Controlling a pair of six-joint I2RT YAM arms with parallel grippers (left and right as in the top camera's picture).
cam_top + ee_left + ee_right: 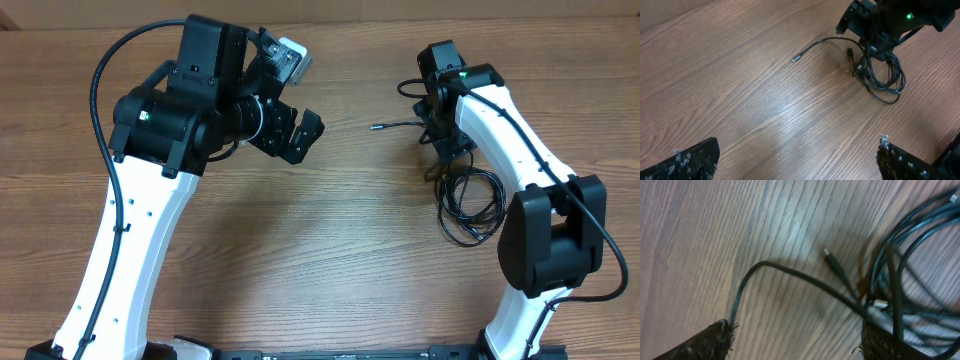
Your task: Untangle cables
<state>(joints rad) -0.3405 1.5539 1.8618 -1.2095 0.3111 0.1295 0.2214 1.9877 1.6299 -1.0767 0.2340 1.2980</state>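
Note:
The cables are thin black wires in a loose coil on the wooden table at the right. One strand runs left to a small plug end. My right gripper is open and low over the top of the coil. In the right wrist view its fingers straddle bare table. The coil lies against the right finger, and a strand curves down to the left fingertip. My left gripper is open and empty, well left of the cables. The left wrist view shows the coil far ahead of the fingers.
The right arm's white links and black joint stand just right of the coil. The left arm crosses the left of the table. A loose plug lies beside the coil.

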